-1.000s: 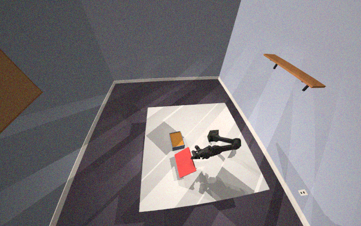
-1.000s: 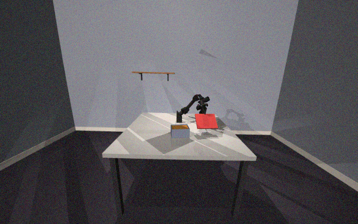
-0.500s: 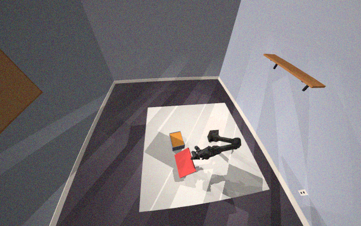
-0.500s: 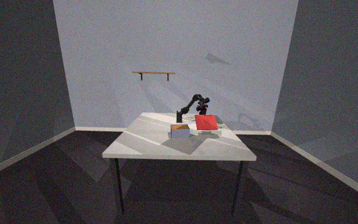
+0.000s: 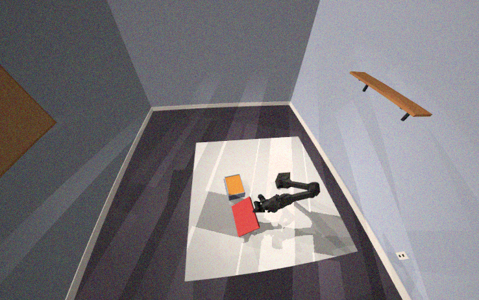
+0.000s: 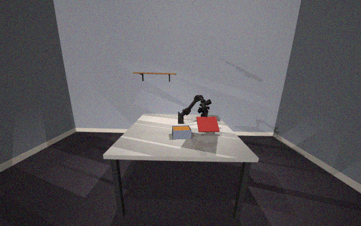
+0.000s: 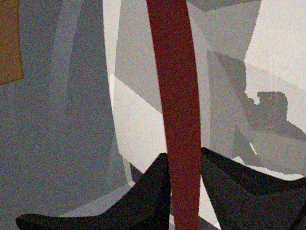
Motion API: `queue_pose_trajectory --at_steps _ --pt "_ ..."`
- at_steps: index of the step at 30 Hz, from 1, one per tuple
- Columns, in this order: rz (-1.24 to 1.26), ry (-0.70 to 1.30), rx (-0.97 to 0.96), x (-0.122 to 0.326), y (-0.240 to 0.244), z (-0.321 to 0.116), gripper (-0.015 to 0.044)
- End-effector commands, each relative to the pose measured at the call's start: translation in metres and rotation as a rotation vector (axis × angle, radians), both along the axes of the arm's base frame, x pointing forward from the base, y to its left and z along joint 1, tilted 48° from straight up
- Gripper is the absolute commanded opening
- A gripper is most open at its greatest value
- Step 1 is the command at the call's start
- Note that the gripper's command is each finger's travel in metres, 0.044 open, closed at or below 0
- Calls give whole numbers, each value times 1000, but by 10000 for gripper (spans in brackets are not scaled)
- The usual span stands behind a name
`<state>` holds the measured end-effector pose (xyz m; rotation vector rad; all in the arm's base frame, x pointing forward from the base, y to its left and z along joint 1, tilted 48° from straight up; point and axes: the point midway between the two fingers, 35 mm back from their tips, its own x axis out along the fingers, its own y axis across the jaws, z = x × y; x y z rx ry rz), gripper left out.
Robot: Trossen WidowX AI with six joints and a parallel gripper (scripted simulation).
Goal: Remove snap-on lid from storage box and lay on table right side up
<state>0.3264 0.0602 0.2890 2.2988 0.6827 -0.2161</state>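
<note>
On the left, as the view from above has it, the box (image 5: pixel 236 195) (image 6: pixel 181 133) stands open on the table (image 5: pixel 211 262) (image 6: pixel 181 157), orange showing inside; that part, getting the lid off, I count as done. Next comes the lid (image 5: pixel 245 217) (image 6: pixel 208 124) (image 7: pixel 179 100), tilted and apart from the box, its broad red face in sight. Rightmost is my pincer (image 5: pixel 256 206) (image 6: pixel 204 116) (image 7: pixel 182 156), closed firmly on the lid's edge. What's left, I judge, is to level the lid, lower it right side up, and let go.
</note>
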Motion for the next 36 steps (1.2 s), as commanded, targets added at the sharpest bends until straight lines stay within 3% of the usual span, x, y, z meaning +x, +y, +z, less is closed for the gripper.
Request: queue_pose_trajectory --at_steps 1,36 --pt "-15 -1 2 1 0 -3 0" --pt "-15 -2 3 5 20 -21 0"
